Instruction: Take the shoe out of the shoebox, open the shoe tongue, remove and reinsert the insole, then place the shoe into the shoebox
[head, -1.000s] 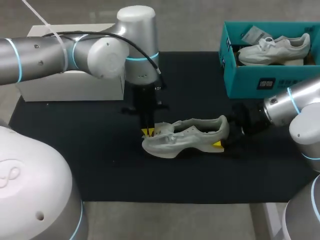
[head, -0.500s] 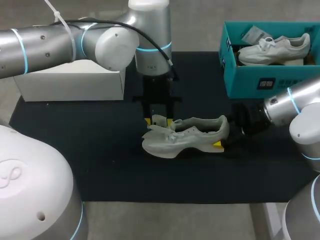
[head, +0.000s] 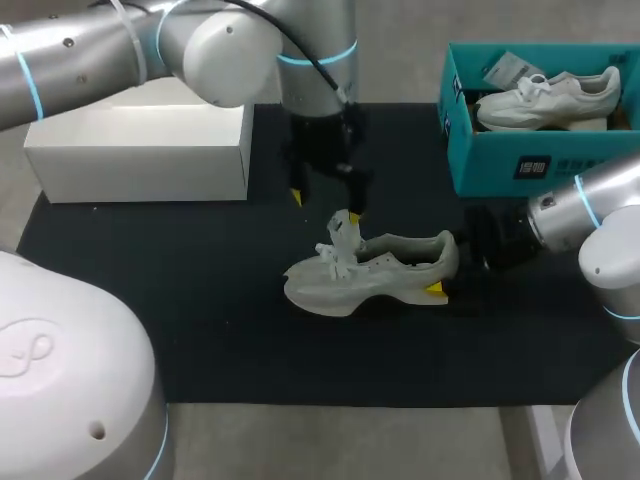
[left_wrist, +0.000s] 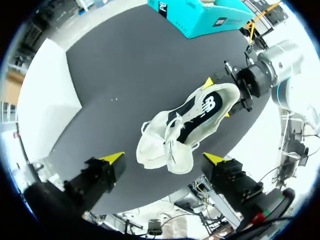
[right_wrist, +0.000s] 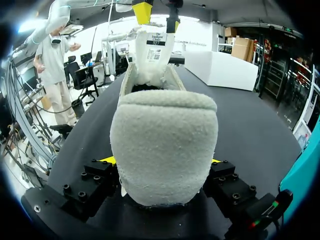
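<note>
Shoe (head: 375, 275) upright on desk, shoebox (head: 500, 160) near its heel end. Right gripper (right_wrist: 162, 167) clamps heel. Left gripper (head: 325, 205) spread wide above upright tongue (head: 345, 230). Likely light, soft upper, stiff sole. Insole (left_wrist: 202, 112) probably floppy: pinch its heel edge.

Shoe (head: 375, 275): you see pale, matt cloth; its heel looks fuzzy, almost fleecy.
Tongue (right_wrist: 155, 55): soft cloth, with a smooth printed label on its inner face.
Insole (left_wrist: 198, 121): black and matt.
Mat (head: 200, 320): your work surface is matt black, finely grained, cloth-like.
Shoebox (head: 500, 165): teal card, smooth, with a slight sheen.
White box (head: 140, 150): smooth and matt; card or plastic, you cannot tell.
Left arm (head: 90, 45): satin silver shell, glossy white joint caps.
Right gripper (right_wrist: 161, 160): matt black blocks with bolt heads; plain, smooth yellow tips.
</note>
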